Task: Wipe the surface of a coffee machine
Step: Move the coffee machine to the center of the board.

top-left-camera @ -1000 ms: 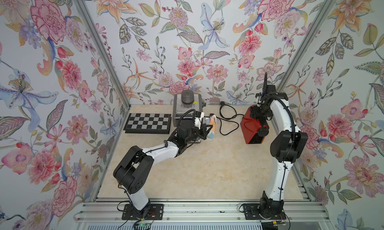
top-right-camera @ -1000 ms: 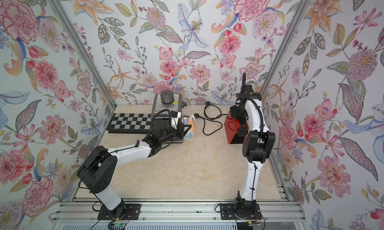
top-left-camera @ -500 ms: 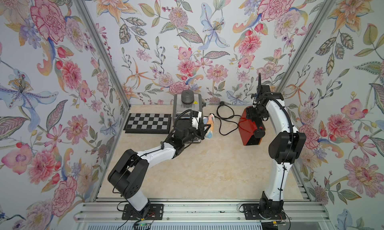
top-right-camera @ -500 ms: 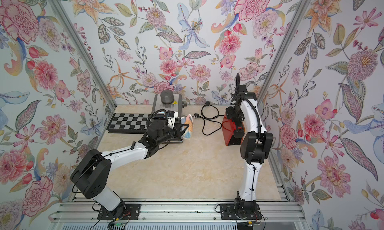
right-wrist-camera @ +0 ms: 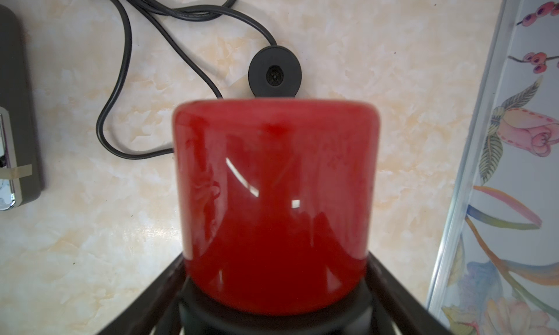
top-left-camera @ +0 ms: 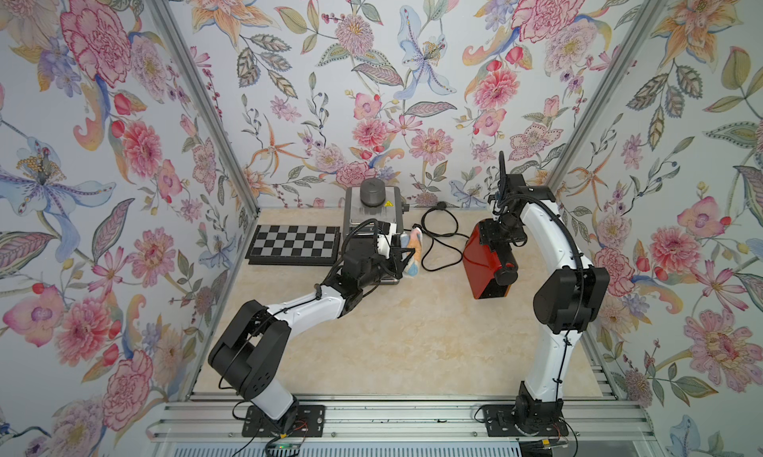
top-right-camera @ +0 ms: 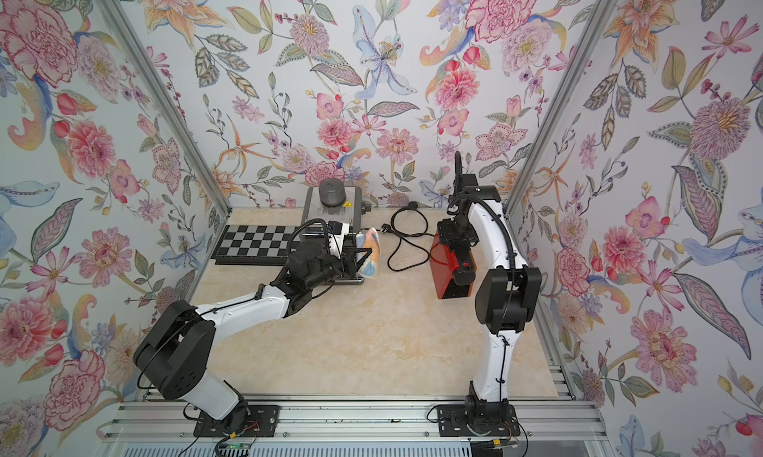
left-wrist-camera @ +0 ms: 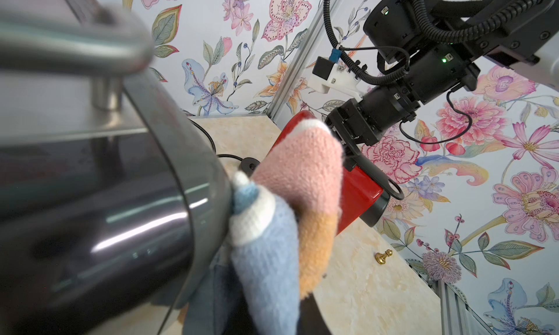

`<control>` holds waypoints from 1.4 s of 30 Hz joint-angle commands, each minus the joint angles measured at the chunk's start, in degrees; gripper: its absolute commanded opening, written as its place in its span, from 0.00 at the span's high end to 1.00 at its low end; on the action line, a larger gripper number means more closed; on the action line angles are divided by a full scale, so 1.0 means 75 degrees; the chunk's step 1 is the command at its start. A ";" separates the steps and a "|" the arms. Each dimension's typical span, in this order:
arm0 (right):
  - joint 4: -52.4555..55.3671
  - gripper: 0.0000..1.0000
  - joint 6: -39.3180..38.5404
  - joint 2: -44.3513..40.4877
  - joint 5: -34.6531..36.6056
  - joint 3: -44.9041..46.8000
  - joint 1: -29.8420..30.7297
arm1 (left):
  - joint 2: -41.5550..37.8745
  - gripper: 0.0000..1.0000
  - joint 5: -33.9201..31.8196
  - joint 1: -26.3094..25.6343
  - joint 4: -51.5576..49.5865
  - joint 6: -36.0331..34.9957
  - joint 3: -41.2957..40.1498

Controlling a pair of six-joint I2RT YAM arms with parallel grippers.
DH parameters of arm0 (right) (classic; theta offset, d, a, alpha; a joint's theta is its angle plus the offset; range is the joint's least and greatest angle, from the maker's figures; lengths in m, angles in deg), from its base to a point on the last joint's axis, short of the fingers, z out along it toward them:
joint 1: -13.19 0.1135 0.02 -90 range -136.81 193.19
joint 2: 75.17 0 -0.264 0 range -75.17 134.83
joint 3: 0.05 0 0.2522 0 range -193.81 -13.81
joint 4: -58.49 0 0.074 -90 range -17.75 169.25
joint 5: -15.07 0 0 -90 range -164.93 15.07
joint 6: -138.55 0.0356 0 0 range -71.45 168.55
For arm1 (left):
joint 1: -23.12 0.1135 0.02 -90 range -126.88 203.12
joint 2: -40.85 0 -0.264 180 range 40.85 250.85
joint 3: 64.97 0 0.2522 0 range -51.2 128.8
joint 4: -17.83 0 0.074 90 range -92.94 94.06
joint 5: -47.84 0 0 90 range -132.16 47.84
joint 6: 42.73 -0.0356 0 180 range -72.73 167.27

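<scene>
Two white-and-black robot arms stand on a metal rail at the near edge of a pale marbled table.

We see the left arm stretch low across the table. The left gripper is pinched tight on a fluffy cloth banded in pink, orange, blue and white. The fabric bunches over the fingers and hides them. In the left wrist view the cloth presses against the rounded dark-grey side of the coffee machine.

On the right, the right gripper holds a glossy red capsule coffee machine with a black end. Its fingers are spread wide, one along each side of the red body, gripping it. The red machine is tilted, and we cannot tell whether it touches the table.

Farther back, the dark-grey coffee machine stands against the rear wall, with a grey knob on top. A black-and-silver chessboard lies flat just to its left. A black power cord loops over the table between the two machines and ends in a round black base. Flowered wallpaper covers the walls behind.
</scene>
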 commanded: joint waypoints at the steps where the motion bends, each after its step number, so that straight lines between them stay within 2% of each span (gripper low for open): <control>1: 0.0102 0.74 0.0351 -0.1413 -0.0237 -0.0070 0.0408 | -0.0545 1.00 -0.0014 0.0157 0.0183 -0.0130 -0.0110; 13: 0.0331 0.71 0.0782 -0.1992 0.0093 0.0575 0.1123 | -0.0810 1.00 0.0239 0.0149 0.0234 -0.0145 -0.0309; 17: 0.0140 0.51 0.0794 -0.2213 0.0102 0.0623 0.0917 | -0.0575 1.00 0.0324 -0.0037 0.0166 -0.0214 -0.0084; 19: -0.0177 0.41 0.0771 -0.2464 -0.0316 0.0662 0.0624 | -0.0390 1.00 0.0236 -0.0246 0.0046 -0.0293 0.0128; 21: -0.0599 0.15 0.0760 -0.2762 -0.0703 0.0835 0.0218 | 0.0035 1.00 0.0155 -0.0485 0.0000 -0.0281 0.0381; 23: -0.0893 0.00 0.0736 -0.2896 -0.1042 0.0984 -0.0255 | 0.0374 1.00 0.0128 -0.0701 0.0097 -0.0174 0.0638; 26: -0.1246 0.00 0.0684 -0.2748 -0.1476 0.1175 -0.1047 | 0.0996 1.00 0.0177 -0.0967 0.0109 -0.0041 0.1219; 28: -0.1565 0.00 0.0734 -0.2556 -0.1443 0.1410 -0.1441 | 0.1408 1.00 0.0172 -0.1098 0.0076 0.0045 0.1630; 33: -0.2997 0.00 0.1238 -0.2323 -0.1796 0.2650 -0.2430 | 0.2328 1.00 0.0160 -0.1290 -0.0326 0.0149 0.2699; 39: -0.4219 0.00 0.1603 -0.1476 -0.2281 0.3222 -0.2600 | 0.3103 1.00 0.0113 -0.1288 -0.0437 0.0478 0.3412; 42: -0.4596 0.00 0.1756 -0.0751 -0.2452 0.2984 -0.2576 | 0.3352 1.00 0.0057 -0.1269 -0.0626 0.0467 0.3747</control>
